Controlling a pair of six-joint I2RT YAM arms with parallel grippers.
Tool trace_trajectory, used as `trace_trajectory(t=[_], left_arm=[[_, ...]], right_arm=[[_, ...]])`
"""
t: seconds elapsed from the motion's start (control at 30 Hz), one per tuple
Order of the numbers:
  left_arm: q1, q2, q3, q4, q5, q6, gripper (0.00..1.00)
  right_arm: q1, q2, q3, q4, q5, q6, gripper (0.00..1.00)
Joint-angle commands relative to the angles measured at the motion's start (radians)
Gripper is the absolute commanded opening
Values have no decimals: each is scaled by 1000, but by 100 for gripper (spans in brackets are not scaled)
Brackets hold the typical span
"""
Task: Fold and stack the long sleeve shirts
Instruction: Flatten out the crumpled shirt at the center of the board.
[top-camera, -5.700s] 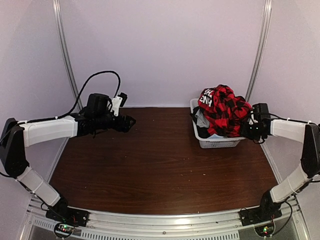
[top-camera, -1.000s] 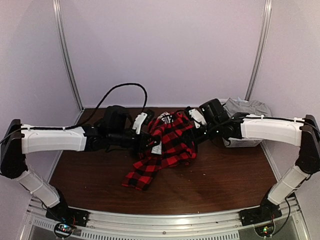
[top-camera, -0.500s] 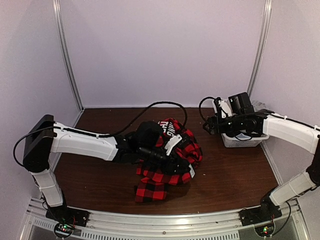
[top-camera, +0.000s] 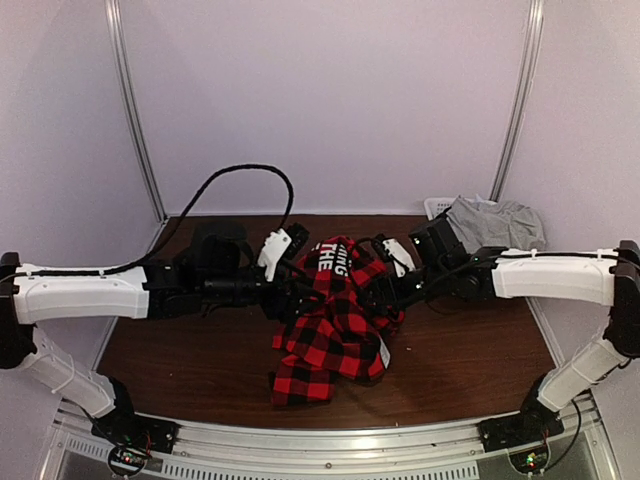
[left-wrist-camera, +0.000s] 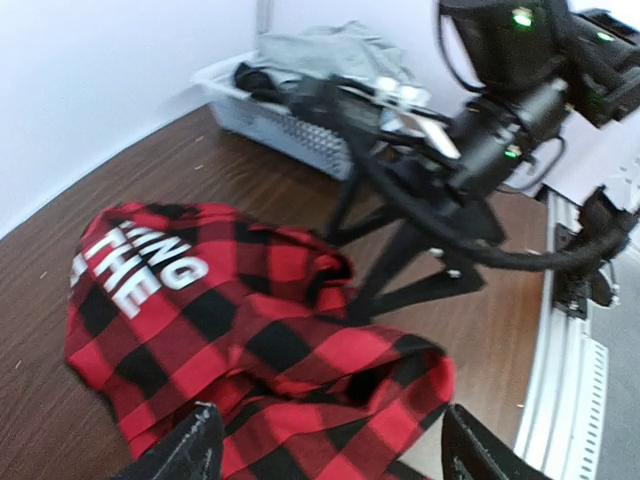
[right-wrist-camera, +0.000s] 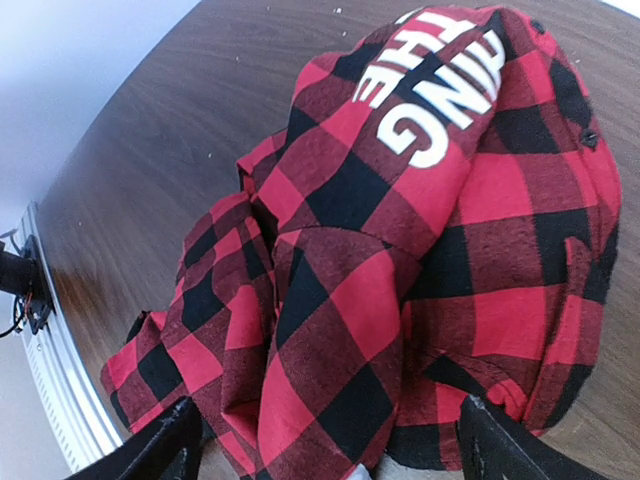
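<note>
So the left gripper (left-wrist-camera: 330, 445) is open, jaws spread wide, and the red-and-black checked flannel shirt (top-camera: 335, 320) is now lying crumpled mid-table on the dark brown wooden table (top-camera: 450, 360). The right gripper (right-wrist-camera: 335, 445) is hovering over it, gaping and empty. Spreading it flat is probably next.

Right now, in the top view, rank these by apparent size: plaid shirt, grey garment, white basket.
1. plaid shirt
2. grey garment
3. white basket, though only a corner shows, so its true rank is unsure.
</note>
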Motion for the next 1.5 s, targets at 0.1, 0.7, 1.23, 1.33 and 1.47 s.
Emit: trace_trajectory(t=[0.1, 0.7, 1.23, 1.33, 1.47], left_arm=[[155, -100, -125, -34, -220, -121, 76], [224, -59, -130, 0, -302, -103, 88], [72, 194, 47, 195, -3, 39, 87], [31, 230, 44, 238, 21, 49, 87], [-6, 299, 86, 236, 11, 79, 87]], right_arm=[[64, 186, 129, 19, 37, -29, 84], [25, 9, 410, -286, 356, -149, 0], [-140, -102, 706, -470, 407, -161, 0], [-175, -92, 730, -493, 418, -154, 0], [-220, -90, 727, -489, 411, -141, 0]])
